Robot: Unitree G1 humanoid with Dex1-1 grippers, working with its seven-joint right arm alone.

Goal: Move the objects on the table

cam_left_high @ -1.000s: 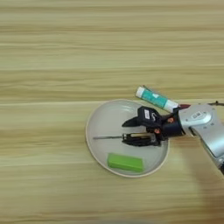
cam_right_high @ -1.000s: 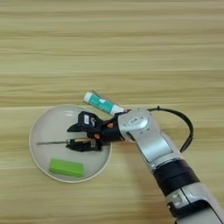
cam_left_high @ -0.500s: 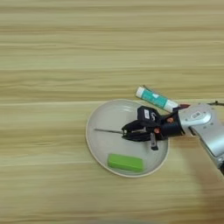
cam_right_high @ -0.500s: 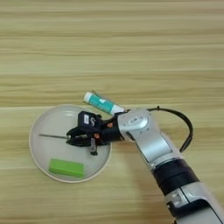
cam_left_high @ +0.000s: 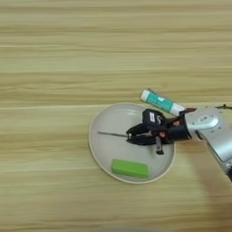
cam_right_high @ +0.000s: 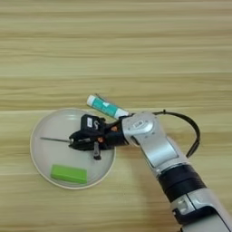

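Note:
A round cream plate lies on the table right of centre. The green block rests at the plate's near edge. My right gripper reaches over the plate from the right, shut on the screwdriver's handle, which its black fingers mostly hide. The thin metal shaft sticks out to the left over the plate. The block lies just in front of the gripper, apart from it.
A white-and-teal tube lies on the table against the plate's far right rim, just behind my wrist. My silver forearm and a black cable loop cover the table at the lower right.
The fingers, spread around the screwdriver handle a second ago, have shut on it. The shaft has shifted a little toward the far side of the plate. Block and tube have not moved.

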